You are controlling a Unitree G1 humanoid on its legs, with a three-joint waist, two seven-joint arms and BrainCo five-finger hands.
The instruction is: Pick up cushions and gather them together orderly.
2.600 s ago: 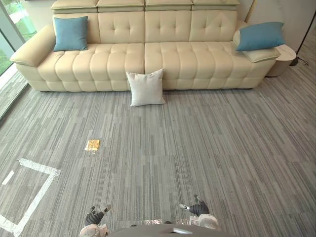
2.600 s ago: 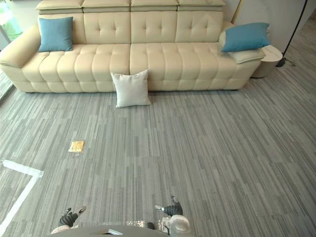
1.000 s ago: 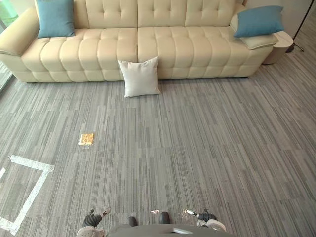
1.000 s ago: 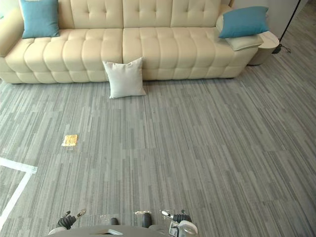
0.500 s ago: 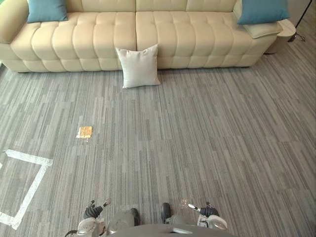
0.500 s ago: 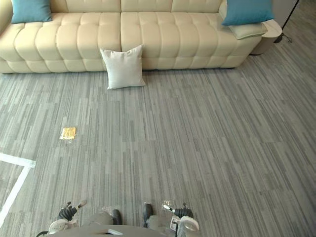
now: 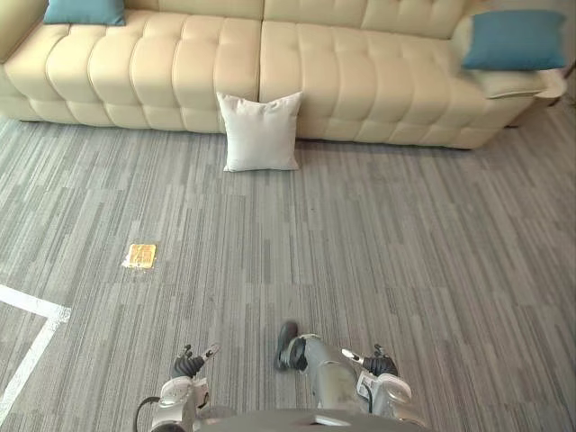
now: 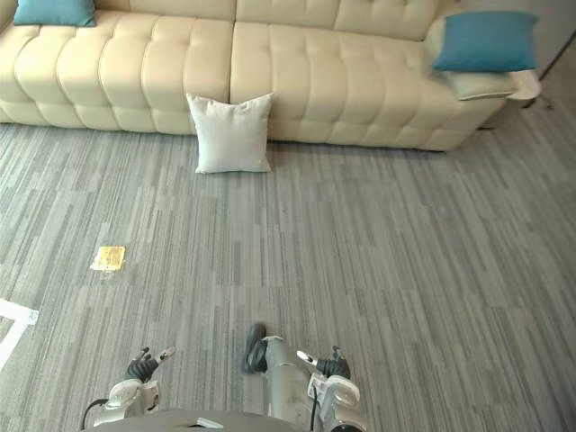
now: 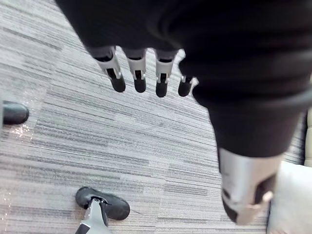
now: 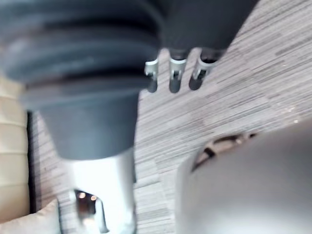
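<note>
your white cushion (image 7: pixel 261 132) stands on the floor (image 7: pixel 405 243), leaning upright against the front of the cream sofa (image 7: pixel 360 81). the right blue cushion (image 7: pixel 515 40) sits on the sofa's right end, and the left blue cushion (image 7: pixel 84 11) at its left end. your left hand (image 7: pixel 188 364) and right hand (image 7: pixel 379 364) hang low, well apart from every cushion. both sets of fingers are released, holding nothing. a small yellow object (image 7: pixel 139 256) lies on the floor to your left.

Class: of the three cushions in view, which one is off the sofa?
The white cushion, standing on the carpet against the sofa front; the left blue cushion and right blue cushion sit on it.
</note>
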